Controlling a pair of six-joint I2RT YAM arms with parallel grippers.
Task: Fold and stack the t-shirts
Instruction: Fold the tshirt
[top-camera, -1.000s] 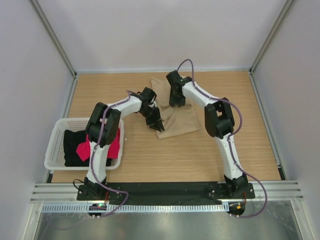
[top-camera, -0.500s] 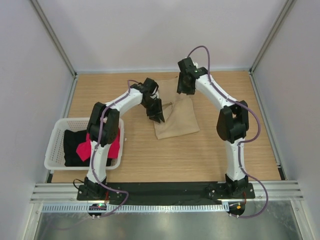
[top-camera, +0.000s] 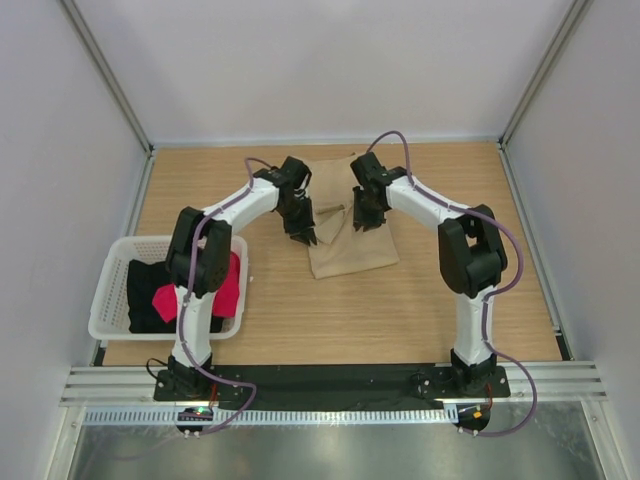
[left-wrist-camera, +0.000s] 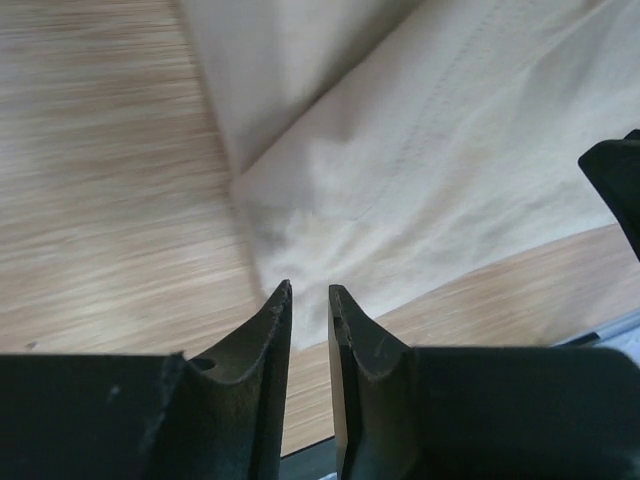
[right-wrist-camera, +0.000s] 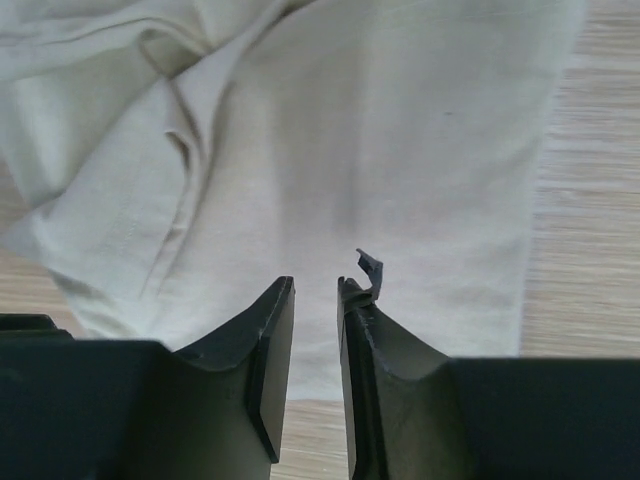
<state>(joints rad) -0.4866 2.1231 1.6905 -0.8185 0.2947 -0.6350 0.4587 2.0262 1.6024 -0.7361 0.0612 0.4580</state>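
A tan t-shirt, partly folded, lies on the wooden table in the upper centre of the overhead view. Its long axis runs roughly from top to bottom of the frame. The left gripper hangs at its left edge and the right gripper over its upper right part, so each is about equally near the cloth. Both arms arch inward, wrists pointing steeply down. Each pair of jaws stands a narrow slit apart, pinching nothing. At lower left, a white basket holds a black t-shirt and a red-pink t-shirt.
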